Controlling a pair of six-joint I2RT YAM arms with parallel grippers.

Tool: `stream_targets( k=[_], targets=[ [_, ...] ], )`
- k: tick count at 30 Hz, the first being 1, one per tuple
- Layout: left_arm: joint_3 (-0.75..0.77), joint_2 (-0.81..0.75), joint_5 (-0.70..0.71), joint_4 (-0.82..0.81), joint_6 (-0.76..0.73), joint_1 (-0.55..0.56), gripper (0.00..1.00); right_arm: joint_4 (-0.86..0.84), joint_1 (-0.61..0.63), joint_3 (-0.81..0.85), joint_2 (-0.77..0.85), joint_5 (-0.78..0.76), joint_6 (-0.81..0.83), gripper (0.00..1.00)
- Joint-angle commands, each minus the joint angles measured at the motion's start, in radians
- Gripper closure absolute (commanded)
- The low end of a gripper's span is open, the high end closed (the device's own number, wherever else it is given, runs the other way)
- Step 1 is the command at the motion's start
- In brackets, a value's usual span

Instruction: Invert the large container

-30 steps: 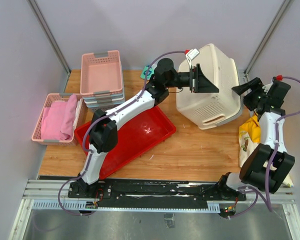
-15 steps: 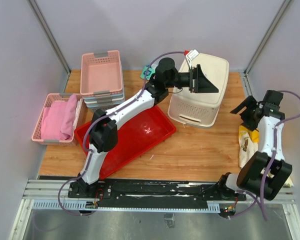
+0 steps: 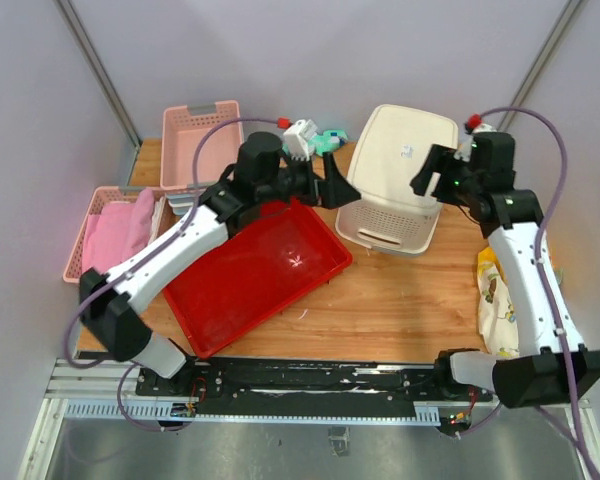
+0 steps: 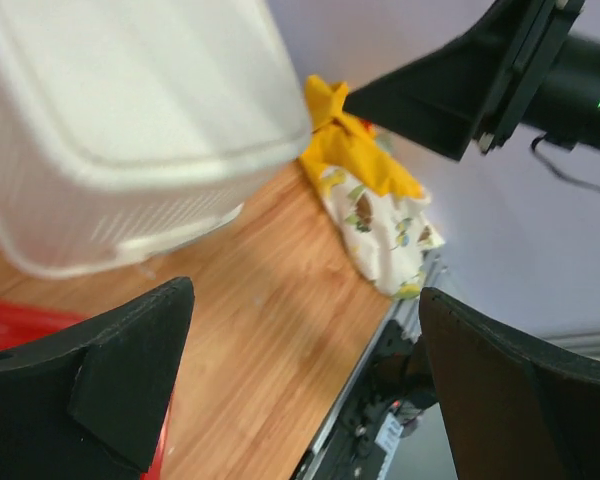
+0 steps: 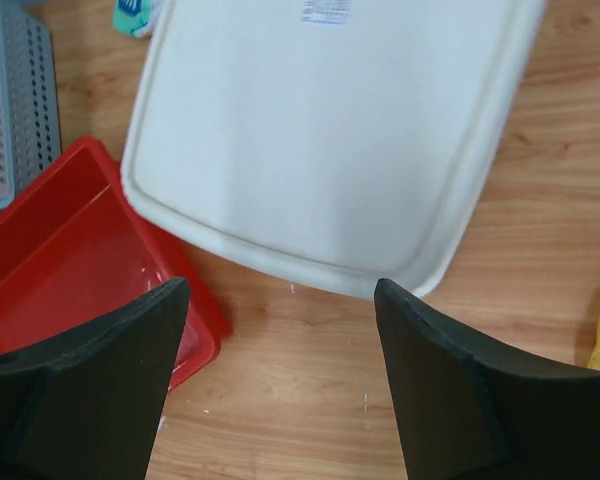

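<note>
The large cream container point(image 3: 400, 175) stands upside down on the wooden table, flat bottom up, perforated wall and handle slot facing the front. It fills the top of the right wrist view point(image 5: 330, 130) and the upper left of the left wrist view point(image 4: 110, 130). My left gripper point(image 3: 332, 187) is open and empty just left of the container, over the red tray's far corner. My right gripper point(image 3: 432, 176) is open and empty above the container's right side. In the wrist views both grippers, left point(image 4: 300, 385) and right point(image 5: 280, 380), hold nothing.
A red tray point(image 3: 250, 270) lies left of the container. Pink baskets point(image 3: 202, 150) are stacked at the back left; another point(image 3: 115, 235) holds pink cloth. A yellow patterned cloth point(image 3: 500, 290) lies at the right edge. A small teal and white item point(image 3: 315, 140) sits behind.
The container went from tilted on its side to resting upside down. My left gripper pulled back left off it. My right arm swung up and inward to above the container's right side.
</note>
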State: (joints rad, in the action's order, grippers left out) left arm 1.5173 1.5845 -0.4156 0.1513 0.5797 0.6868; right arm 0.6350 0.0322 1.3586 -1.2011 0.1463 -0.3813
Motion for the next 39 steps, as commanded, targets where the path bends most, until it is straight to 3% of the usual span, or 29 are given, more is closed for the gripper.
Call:
stream_targets(
  k=[1,4,9,14,18,21,26,34,39],
  targets=[
    [-0.173,-0.212,0.277,0.172,-0.134,0.01,0.01,0.053,0.221,0.134,-0.123,-0.172,0.104,0.24],
    [-0.327,-0.4,0.359,0.206,-0.115,0.01,0.01,0.056,0.363,0.233,-0.24,-0.263,0.14,0.25],
    [-0.567,-0.682,0.43,0.252,-0.088,0.01,0.01,0.063,0.501,0.466,-0.474,-0.255,0.166,0.27],
    [-0.638,-0.819,0.536,0.376,-0.092,0.009,0.01,0.153,0.557,0.732,-0.76,-0.238,0.163,0.29],
    [-0.596,-0.868,0.595,0.472,-0.143,0.01,0.01,0.292,0.555,0.903,-0.924,-0.369,0.175,0.29],
    [-0.58,-0.889,0.661,0.494,-0.161,0.01,0.01,0.321,0.494,0.845,-0.898,-0.456,0.141,0.25],
    [-0.574,-0.788,0.596,0.484,-0.161,0.01,0.01,0.251,0.34,0.615,-0.745,-0.391,0.079,0.26],
    [-0.629,-0.614,0.499,0.365,-0.236,0.072,0.08,0.158,0.381,0.436,-0.515,-0.166,0.117,0.26],
    [-0.654,-0.554,0.45,0.381,-0.278,0.139,0.07,0.067,0.377,0.185,-0.298,-0.219,0.145,0.24]
  ],
)
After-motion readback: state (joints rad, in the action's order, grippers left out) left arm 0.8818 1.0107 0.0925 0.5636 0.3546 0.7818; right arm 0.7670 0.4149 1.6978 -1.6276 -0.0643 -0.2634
